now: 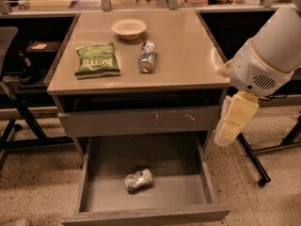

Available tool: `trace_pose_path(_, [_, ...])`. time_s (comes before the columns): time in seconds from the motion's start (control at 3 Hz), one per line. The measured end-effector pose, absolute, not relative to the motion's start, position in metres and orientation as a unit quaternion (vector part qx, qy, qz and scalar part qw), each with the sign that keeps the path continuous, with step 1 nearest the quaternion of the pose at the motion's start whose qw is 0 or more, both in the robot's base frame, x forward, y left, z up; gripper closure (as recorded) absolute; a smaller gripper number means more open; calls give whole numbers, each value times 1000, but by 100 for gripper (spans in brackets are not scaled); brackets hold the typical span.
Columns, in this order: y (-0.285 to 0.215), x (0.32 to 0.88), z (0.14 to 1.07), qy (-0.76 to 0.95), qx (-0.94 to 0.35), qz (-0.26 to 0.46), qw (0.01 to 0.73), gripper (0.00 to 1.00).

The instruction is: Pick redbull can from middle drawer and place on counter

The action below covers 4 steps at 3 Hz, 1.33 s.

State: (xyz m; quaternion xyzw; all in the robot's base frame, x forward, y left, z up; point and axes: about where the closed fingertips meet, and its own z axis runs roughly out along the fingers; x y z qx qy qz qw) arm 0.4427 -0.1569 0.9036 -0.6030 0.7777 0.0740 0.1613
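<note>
**Redbull can lies on its side in the open middle drawer; gripper hangs off to the right**

Camera view: The middle drawer (141, 216) stands pulled well out from the cabinet, its plain grey front panel nearest the camera. On its floor, a little toward the front and close to the centre line, lies the redbull can (139, 179). It is tipped over on its side. Its long axis runs roughly left to right, almost parallel to the front panel, with the right-hand end angled slightly toward the back of the drawer. Nothing touches it.

Above the open drawer sits a closed drawer front (141, 120) with pale scratch marks. Above that is the counter (188, 60), glossy and beige. On it are a white bowl (128, 28) near the back, a green snack bag (97, 59) on the left, and a blue-and-silver can (146, 56) lying on its side just right of the bag, its length running front to back.

The robot's white arm (268, 55) comes in from the right edge. The gripper (230, 126), pale yellow, hangs downward beside the cabinet's right front corner, level with the scratched drawer front. It is outside the drawer and well apart from the redbull can. The gripper is open. It holds nothing that I can see.
</note>
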Motion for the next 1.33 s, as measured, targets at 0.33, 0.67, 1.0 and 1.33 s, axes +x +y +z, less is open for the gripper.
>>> trace_pose_path(0.33, [-154,443,903,777,-603,81,163,0])
trace_pose_path(0.67, [-146,438,880,774,-603,99,167,0])
trace_pose_path(1.0, [-118,435,824,770,-609,108,159,0])
trace_pose_path(1.33, [-82,438,758,755,-630,103,151,0])
